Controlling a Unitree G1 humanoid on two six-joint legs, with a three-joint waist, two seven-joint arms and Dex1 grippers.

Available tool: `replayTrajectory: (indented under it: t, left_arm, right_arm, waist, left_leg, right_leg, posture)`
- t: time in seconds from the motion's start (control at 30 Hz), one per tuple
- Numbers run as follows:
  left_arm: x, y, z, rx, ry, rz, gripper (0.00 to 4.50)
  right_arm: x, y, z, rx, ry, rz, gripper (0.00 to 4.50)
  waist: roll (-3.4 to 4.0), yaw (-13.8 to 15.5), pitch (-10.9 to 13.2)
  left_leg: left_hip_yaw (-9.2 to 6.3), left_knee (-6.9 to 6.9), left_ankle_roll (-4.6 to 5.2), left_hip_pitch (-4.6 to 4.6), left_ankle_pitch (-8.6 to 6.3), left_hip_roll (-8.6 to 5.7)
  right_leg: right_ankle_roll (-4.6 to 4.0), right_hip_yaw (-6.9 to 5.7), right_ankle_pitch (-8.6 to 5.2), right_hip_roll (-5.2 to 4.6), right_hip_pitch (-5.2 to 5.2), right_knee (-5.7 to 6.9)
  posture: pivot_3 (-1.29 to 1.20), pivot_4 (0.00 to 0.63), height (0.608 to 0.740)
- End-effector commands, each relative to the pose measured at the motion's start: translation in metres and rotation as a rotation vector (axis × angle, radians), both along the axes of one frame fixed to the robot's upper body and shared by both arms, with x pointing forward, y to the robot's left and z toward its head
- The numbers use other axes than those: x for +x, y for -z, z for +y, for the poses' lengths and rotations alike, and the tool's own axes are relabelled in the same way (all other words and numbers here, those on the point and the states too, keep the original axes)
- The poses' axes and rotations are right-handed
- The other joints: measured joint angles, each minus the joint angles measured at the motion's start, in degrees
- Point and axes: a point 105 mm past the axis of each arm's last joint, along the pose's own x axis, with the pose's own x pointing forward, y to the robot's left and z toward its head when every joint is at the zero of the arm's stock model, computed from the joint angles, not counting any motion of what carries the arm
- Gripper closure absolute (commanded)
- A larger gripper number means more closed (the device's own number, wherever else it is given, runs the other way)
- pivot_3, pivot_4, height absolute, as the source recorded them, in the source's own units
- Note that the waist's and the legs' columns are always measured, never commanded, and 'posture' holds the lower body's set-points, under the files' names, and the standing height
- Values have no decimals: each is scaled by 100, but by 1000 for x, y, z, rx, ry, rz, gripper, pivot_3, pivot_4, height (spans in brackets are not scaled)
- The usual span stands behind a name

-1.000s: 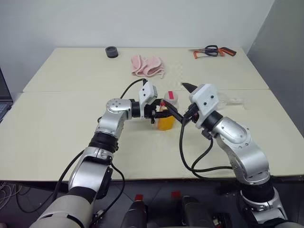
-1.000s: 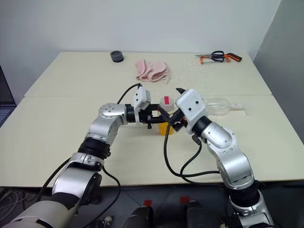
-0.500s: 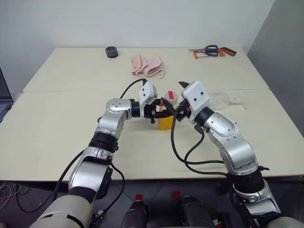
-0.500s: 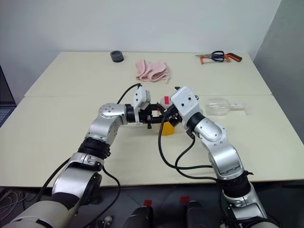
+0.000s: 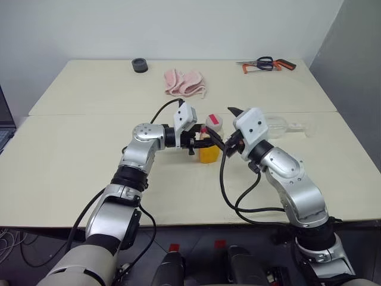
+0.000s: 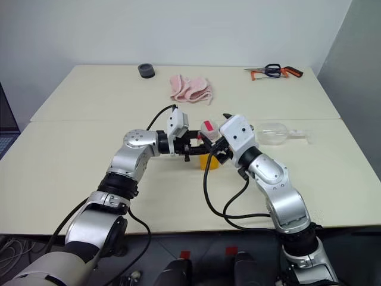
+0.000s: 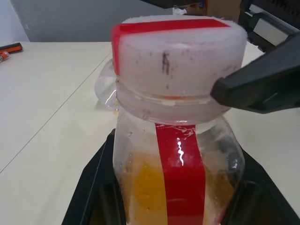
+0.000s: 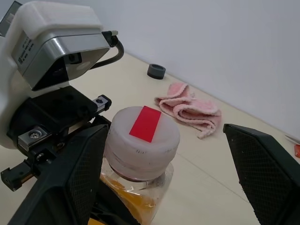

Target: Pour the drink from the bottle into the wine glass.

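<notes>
My left gripper (image 5: 199, 143) is shut on the bottle (image 5: 207, 152), holding it upright just above the table. The bottle is clear plastic, with a red strip down its side (image 7: 180, 178) and a white cap with a red strip (image 8: 143, 136). The orange drink (image 7: 145, 187) fills its lower part. My right gripper (image 8: 164, 131) is open at cap height, one finger (image 8: 70, 178) on each side of the cap and apart from it. The wine glass (image 5: 275, 124) lies on its side on the table to the right, behind my right arm.
At the back of the table lie a pink cloth (image 5: 185, 82), a black tape roll (image 5: 140, 64) and orange-handled tools (image 5: 266, 64). A seam (image 5: 89, 114) runs across the tabletop. A laptop edge (image 5: 5, 119) shows at the far left.
My right forearm and elbow swung in to the left and partly back, while its open gripper stayed by the cap. The left arm and the bottle have not moved.
</notes>
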Motion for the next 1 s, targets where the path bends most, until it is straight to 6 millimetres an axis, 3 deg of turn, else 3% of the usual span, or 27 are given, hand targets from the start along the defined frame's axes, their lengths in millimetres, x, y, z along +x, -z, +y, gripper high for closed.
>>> replayTrajectory:
  t: [0.03,0.57,0.8,1.0]
  left_arm:
    - [-1,-8,2,17,10,-37,2659]
    - [0,-8,3,16,8,-37,2659]
    - [1,-8,2,14,10,-39,2659]
    - [1,-9,2,14,9,-39,2659]
  right_arm:
    - [-7,-17,-4,28,-3,-56,316]
    - [-23,-18,2,26,-103,-18,316]
    - [-4,-21,4,-6,-16,-67,316]
    - [0,-21,5,-22,-7,-80,316]
  waist:
    - [0,0,0]
    - [0,-2,0]
    - [0,-2,0]
    - [0,-2,0]
  left_leg:
    - [0,0,0,0,0,0]
    - [0,0,0,0,0,0]
    - [0,0,0,0,0,0]
    - [1,0,0,0,0,0]
  right_leg:
    - [0,0,0,0,0,0]
    - [0,-1,0,0,0,0]
    - [0,0,0,0,-1,1]
    - [0,0,0,0,-1,1]
  posture:
    - [0,150,740]
    - [0,150,740]
    - [0,150,740]
    - [0,150,740]
